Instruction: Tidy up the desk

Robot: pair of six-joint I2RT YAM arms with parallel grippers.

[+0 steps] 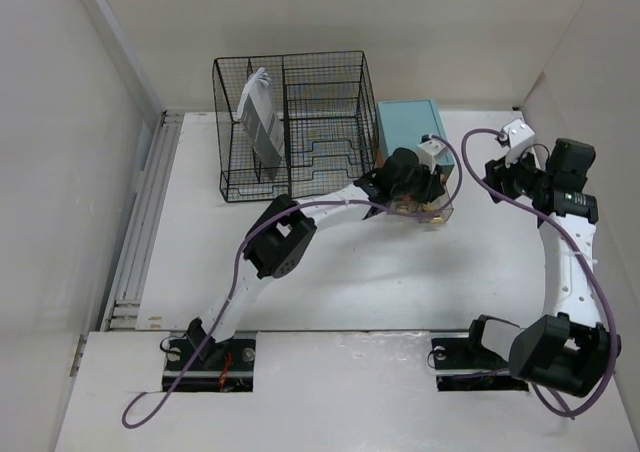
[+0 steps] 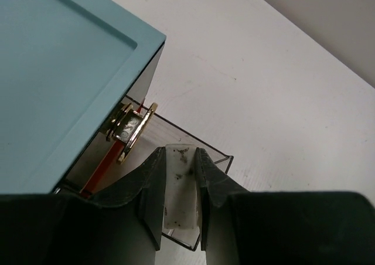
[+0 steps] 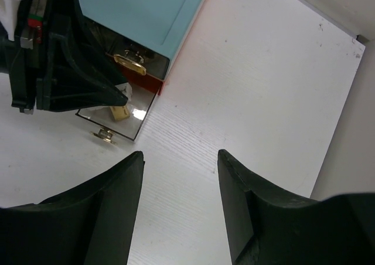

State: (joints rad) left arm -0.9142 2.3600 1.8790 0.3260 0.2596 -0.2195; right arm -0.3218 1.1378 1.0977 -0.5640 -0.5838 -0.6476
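the left pincer (image 2: 179, 155) is closed on a small white speckled block (image 2: 179, 189) and hangs over the clear plastic drawer (image 2: 181, 138), which is pulled out at the front of the small teal drawer box (image 2: 58, 71). the large flat white matte tabletop (image 1: 400, 282) lies under and around this box. the right pincer (image 3: 179, 200), right of the box, is partly open and empty. the step seems to be storing the block. next, the left pincer should release it into the drawer, then push the drawer shut.
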